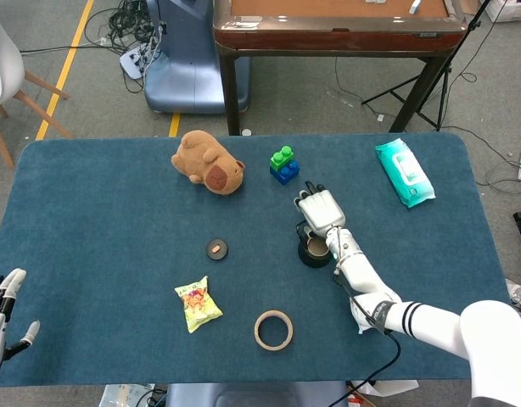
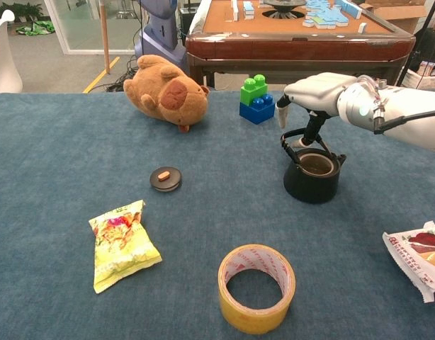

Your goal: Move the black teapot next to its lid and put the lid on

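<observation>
A grey floor is seen behind the work area, with a brown-topped side table [image 1: 337, 21], a blue machine base [image 1: 186, 64], loose cables and part of a white chair [image 1: 6, 51] at the left. The tabletop [image 1: 99, 212] is covered in dark blue cloth with rounded corners. The black teapot [image 2: 311, 173] is found upright right of centre, uncovered, its handle raised. Its lid [image 2: 165, 178] is lying flat well apart to the left, near the middle of the cloth. The right hand [image 2: 313, 92] is positioned directly above the teapot, fingers [image 2: 283, 112] spread and pointed forward, with one reaching to the handle; whether the handle is actually held cannot be told. The left hand [image 1: 1, 314] is seen at the near left edge, fingers apart and nothing held. Also noted: a plush toy [image 2: 164, 90], stacked toy blocks [image 2: 256, 99], a wipes packet [image 1: 404, 172], a yellow snack bag [image 2: 122, 244], a tape roll [image 2: 256, 287] and a red-and-white packet [image 2: 419, 258].
</observation>
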### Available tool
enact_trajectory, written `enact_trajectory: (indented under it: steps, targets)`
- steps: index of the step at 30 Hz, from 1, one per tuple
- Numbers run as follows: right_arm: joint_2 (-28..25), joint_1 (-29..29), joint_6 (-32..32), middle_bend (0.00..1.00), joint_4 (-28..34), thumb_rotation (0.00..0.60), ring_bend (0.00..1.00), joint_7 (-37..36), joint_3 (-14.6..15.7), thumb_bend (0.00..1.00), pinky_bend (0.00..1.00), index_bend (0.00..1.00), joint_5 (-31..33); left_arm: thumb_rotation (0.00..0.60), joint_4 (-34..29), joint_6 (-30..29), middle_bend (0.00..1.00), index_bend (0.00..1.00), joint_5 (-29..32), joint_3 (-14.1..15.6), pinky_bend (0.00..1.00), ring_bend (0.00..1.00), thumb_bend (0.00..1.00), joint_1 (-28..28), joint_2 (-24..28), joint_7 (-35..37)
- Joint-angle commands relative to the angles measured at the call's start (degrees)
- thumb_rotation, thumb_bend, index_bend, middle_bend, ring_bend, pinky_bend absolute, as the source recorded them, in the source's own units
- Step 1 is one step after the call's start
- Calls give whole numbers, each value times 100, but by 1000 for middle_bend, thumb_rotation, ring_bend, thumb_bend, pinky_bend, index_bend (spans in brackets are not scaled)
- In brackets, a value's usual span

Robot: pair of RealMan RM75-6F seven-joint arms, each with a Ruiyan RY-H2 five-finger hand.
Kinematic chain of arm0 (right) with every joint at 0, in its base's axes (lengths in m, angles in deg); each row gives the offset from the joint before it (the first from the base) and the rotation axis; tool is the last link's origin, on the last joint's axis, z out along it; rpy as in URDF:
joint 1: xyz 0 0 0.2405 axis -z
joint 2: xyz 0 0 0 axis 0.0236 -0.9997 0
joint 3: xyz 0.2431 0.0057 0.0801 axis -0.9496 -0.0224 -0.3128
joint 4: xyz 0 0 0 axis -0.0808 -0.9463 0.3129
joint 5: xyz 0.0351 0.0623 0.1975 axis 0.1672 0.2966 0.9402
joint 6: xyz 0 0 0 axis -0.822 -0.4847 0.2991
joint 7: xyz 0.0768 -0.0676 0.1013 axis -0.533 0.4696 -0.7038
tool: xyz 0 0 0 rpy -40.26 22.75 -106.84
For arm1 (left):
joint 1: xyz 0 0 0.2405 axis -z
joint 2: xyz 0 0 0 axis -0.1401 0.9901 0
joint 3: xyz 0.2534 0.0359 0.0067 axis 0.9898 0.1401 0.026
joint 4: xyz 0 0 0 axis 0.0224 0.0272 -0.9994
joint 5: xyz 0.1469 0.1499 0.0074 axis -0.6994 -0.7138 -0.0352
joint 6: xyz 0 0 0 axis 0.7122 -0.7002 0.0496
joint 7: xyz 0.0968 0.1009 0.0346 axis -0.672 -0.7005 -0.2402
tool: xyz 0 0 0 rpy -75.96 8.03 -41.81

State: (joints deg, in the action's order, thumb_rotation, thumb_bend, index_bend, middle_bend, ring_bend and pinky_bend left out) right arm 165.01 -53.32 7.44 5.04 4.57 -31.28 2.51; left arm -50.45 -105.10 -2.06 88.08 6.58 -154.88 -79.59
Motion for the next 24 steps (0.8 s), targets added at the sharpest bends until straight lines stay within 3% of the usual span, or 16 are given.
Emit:
enact_trajectory:
  steps: [1,10,24]
  targets:
    - [70,-51,19,287,-96,600,85,5,24,238,190,432,40,600,15,-4,91,42,5,-4,61,63,278,-7,-4,16]
    - [221,-113,39,364,-300,600,101,-80,75,284,190,563,75,600,69,5,91,42,34,-15,61,63,278,-27,-19,80]
    - [207,-70,-46,400,-305,600,128,-321,121,406,192,617,-100,600,133,16,91,42,18,-36,61,63,278,-19,-55,123]
